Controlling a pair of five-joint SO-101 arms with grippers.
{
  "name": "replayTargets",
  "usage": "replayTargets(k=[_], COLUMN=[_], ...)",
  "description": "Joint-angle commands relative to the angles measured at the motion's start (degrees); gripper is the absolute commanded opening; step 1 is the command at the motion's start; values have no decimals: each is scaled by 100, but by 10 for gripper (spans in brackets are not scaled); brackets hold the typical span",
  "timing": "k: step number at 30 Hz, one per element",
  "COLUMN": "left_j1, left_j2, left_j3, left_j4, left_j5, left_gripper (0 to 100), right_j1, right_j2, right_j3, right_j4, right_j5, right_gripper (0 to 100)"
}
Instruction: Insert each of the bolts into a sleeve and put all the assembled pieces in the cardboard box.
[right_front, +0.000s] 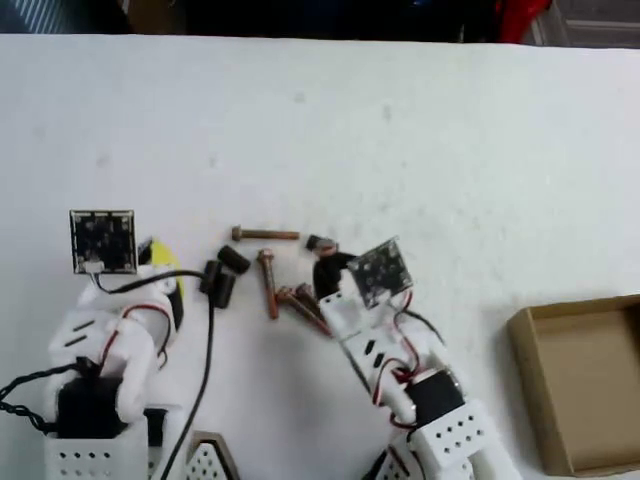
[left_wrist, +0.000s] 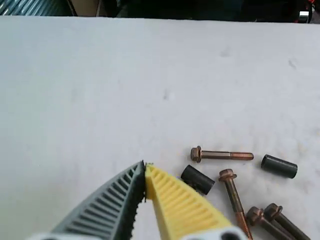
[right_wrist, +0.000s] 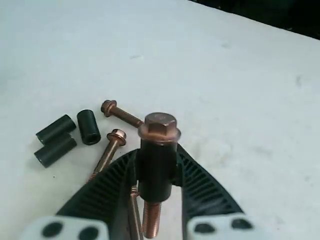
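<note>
Right end effector clamps the sleeved bolt, near loose bolts.

Bolts: on the table, near the middle.
Sleeves: most just left of the bolts, one right of the top bolt.
Cardboard box: far right, well apart.
Sleeved bolt: in the right gripper.

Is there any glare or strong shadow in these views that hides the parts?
High view: the table is evenly lit, without glare, and the loose bolts cast almost no shadow. Left wrist view: the same soft light; the sleeves look flat black. Right wrist view: a small highlight on the held bolt, while its sleeve stays dark.
</note>
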Motion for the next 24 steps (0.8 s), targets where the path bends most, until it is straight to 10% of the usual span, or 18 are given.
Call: replayTargets(k=[1, 24], left_j1=[-66, -66], left_j2=[-66, -2000], left_j3=[-343, 1169], left_j4=[255, 976], left_j5=[-79, -246], left_gripper=[22, 22], right_j1=[347, 2193], right_j2=[-84, 549], right_j3=[-686, -5011], right_j4=[286, 4462], right_j5=[-53, 703], right_gripper=[17, 17])
